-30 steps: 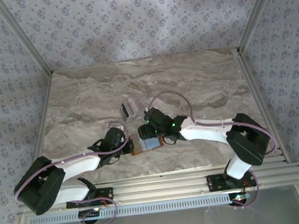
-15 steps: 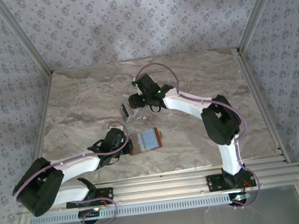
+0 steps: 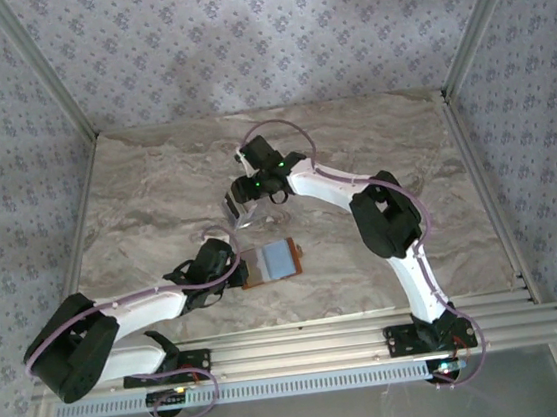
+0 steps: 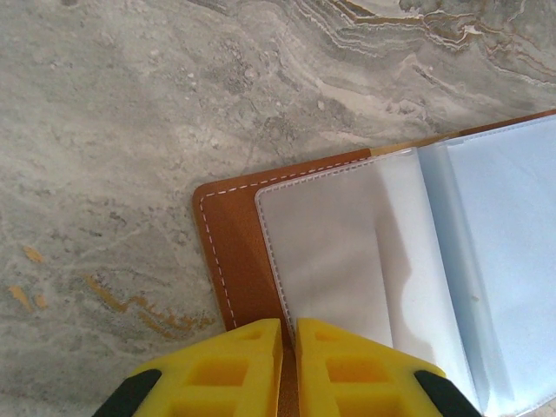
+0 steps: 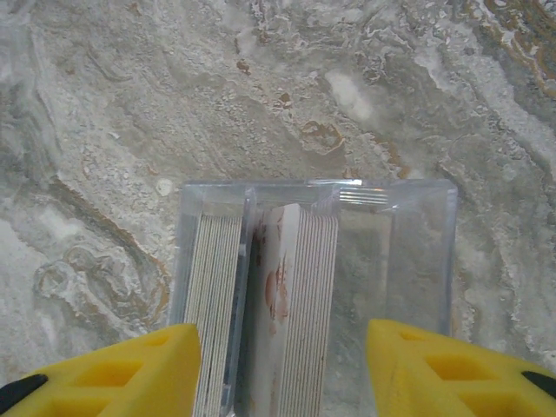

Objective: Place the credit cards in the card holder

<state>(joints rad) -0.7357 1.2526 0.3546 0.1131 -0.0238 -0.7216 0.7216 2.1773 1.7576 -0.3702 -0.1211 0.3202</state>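
Your right wrist view shows cards (image 5: 295, 287) upright in a clear box (image 5: 395, 261), right claw (image 5: 282, 347) wide; left claw (image 4: 287, 339) pinches the holder (image 4: 234, 252).

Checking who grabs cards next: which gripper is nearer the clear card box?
Right. The right gripper hangs open over the clear box; the left gripper is apart, shut on the wallet.

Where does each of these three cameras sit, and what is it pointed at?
Top: fixed above and behind, looking down on the table; left arm and right arm show, with left tool and right tool.
Left wrist: on the left arm, looking down at the open wallet; its yellow fingers show, shut on the wallet's edge.
Right wrist: on the right arm, looking down at a clear box of cards; its fingers open beside it.
Shared: top also shows wallet and box.
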